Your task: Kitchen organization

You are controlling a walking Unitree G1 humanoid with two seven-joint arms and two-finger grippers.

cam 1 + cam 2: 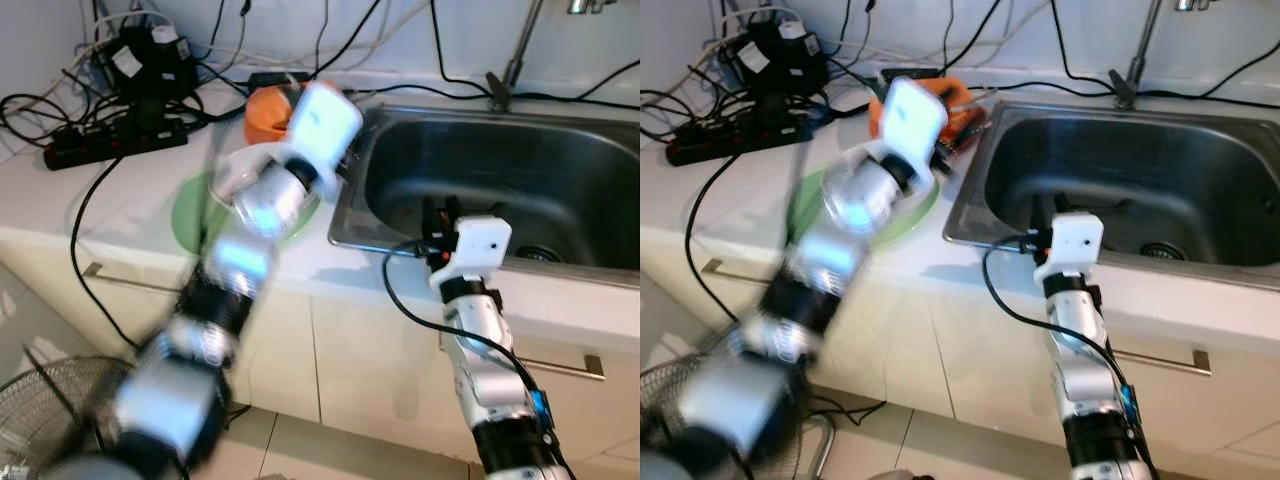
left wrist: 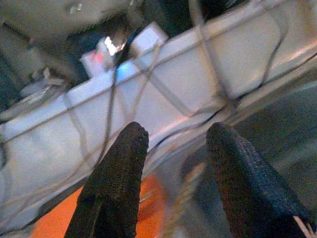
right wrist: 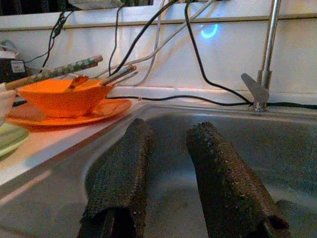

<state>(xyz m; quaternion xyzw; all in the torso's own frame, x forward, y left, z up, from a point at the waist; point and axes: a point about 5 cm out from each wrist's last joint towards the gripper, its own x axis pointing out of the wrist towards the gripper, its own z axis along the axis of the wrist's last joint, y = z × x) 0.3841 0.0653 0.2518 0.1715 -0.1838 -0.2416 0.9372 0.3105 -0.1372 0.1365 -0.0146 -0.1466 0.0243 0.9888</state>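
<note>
1. The orange bowl sits on an orange plate on the white bench, just beside the sink. Chopsticks rest in it.
2. The bowl looks hard and smooth, maybe slippery (it could break if dropped). Its rim seems the best place to pinch.
3. The left claw is reaching out over the bowl, fingers spread and holding nothing. The arm is blurry, so its exact spot is hard to tell.
4. The right claw points into the sink, fingers apart and holding nothing.
5. A green plate lies near.
</note>
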